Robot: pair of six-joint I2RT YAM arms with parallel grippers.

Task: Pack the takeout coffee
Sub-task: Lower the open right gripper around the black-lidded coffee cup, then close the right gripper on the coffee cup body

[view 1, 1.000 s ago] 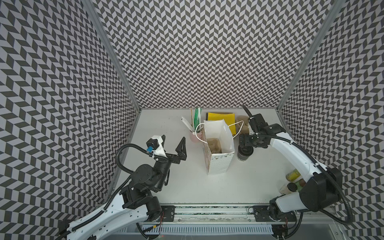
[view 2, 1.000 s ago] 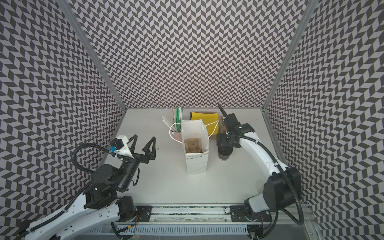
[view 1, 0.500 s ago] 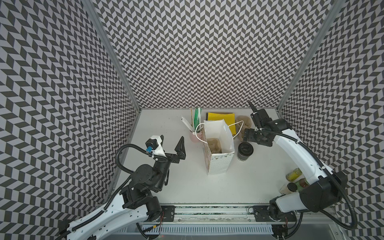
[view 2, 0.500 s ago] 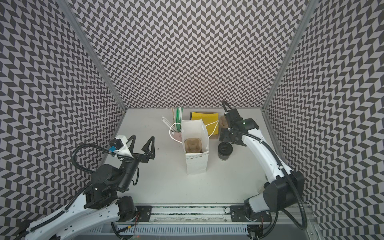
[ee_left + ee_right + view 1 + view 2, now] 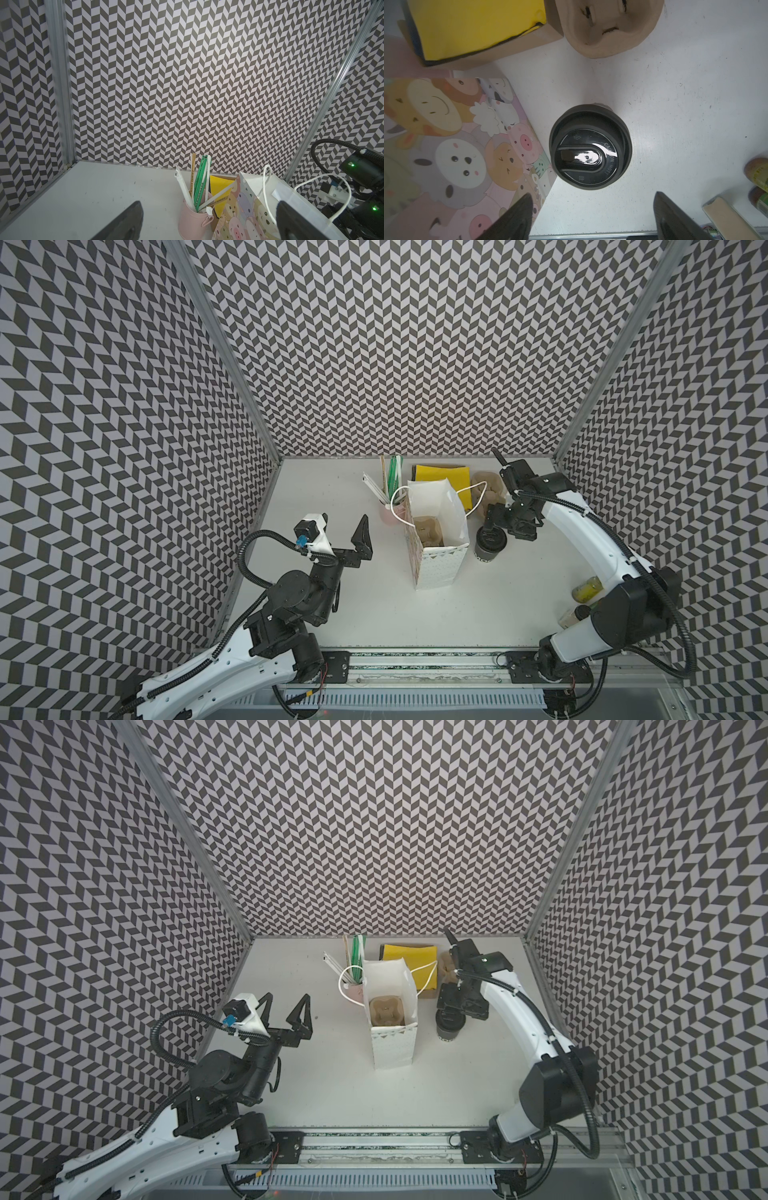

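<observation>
The takeout coffee (image 5: 490, 545) (image 5: 449, 1025) is a black cup with a shiny black lid (image 5: 590, 147). It stands upright on the table just right of the paper bag (image 5: 436, 568) (image 5: 392, 1048). My right gripper (image 5: 500, 526) (image 5: 457, 1004) (image 5: 591, 216) hangs above the cup's far side, pointing down. It is open, its fingers are clear of the lid and nothing is between them. My left gripper (image 5: 340, 531) (image 5: 284, 1006) (image 5: 207, 220) is open and empty, raised left of the bag. In the left wrist view the bag hides the coffee.
The bag holds a pulp cup carrier (image 5: 430, 529) (image 5: 386, 1009). A pink cup of straws (image 5: 390, 510) (image 5: 193, 220) stands behind the bag's left side. A yellow pad on a brown box (image 5: 444, 479) (image 5: 477, 27) and another pulp carrier (image 5: 486, 485) (image 5: 606, 27) lie at the back. Bottles (image 5: 586, 589) stand at the right edge.
A second ago my right gripper covered the cup. It has drawn back toward the rear right, and the lid now shows. The left arm has barely moved.
</observation>
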